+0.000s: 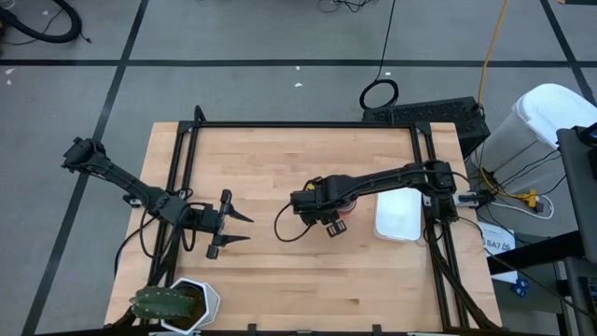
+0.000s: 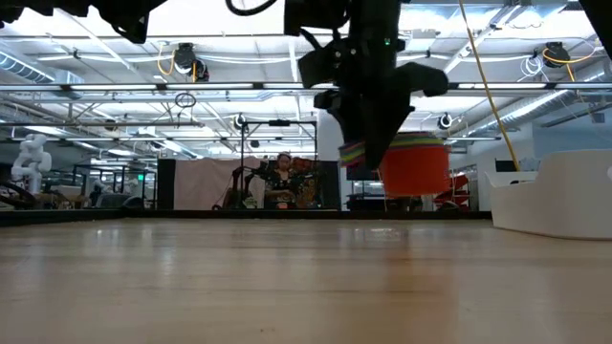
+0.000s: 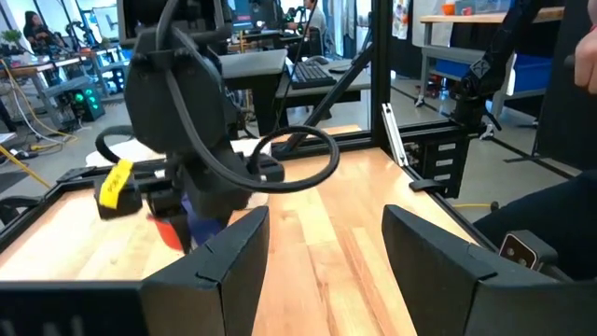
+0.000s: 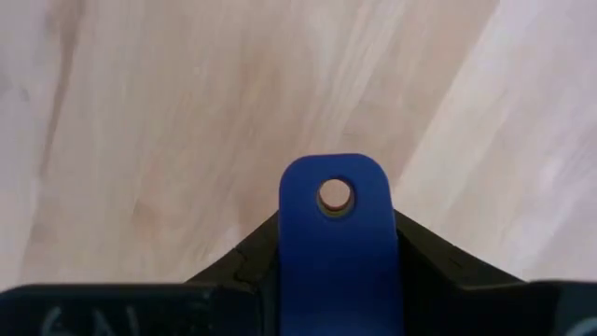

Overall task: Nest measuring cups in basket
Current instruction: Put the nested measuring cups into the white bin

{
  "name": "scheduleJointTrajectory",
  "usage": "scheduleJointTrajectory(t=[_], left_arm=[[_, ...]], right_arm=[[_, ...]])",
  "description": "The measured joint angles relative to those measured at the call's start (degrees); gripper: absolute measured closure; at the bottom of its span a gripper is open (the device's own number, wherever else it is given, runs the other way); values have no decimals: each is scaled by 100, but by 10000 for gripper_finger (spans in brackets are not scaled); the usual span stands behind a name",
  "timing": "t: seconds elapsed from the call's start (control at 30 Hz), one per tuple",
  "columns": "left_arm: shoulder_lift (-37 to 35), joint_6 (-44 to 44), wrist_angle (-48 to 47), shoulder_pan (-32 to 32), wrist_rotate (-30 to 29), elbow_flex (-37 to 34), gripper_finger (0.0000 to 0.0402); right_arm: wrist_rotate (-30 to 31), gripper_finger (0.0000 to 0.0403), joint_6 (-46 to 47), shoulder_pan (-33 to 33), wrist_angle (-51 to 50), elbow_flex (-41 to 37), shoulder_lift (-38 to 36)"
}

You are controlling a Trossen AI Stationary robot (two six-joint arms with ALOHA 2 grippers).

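Right end effector (image 1: 333, 222) over mid-desk, clamped on the blue handle (image 4: 338, 245) of the nested cups (image 2: 413, 164). Handle sticks out forward between the closed fingers, with a hole near its tip. Low view: stack held clear above the desk (image 1: 280, 280), red cup outermost, green and yellow rims showing just above it. From above, only a red sliver shows beside the end effector.

Basket (image 1: 398, 217) on the desk just beside the right end effector, on its outboard side, apart from the cups. Contents of basket not discernible.

Left end effector (image 1: 241, 228) well apart from the right one, high over the desk's left part, fingers (image 3: 213, 271) spread wide, gripping nothing.

Plant pot (image 1: 177, 304) at the desk's near-left corner, beside the left arm.
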Motion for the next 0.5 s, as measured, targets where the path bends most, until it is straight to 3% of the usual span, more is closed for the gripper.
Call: scheduleJointTrajectory(t=[0.5], left_arm=[[0,-51,-28,0,-1,0,190]], right_arm=[[310,275,353,-2,-1113,0,-571]])
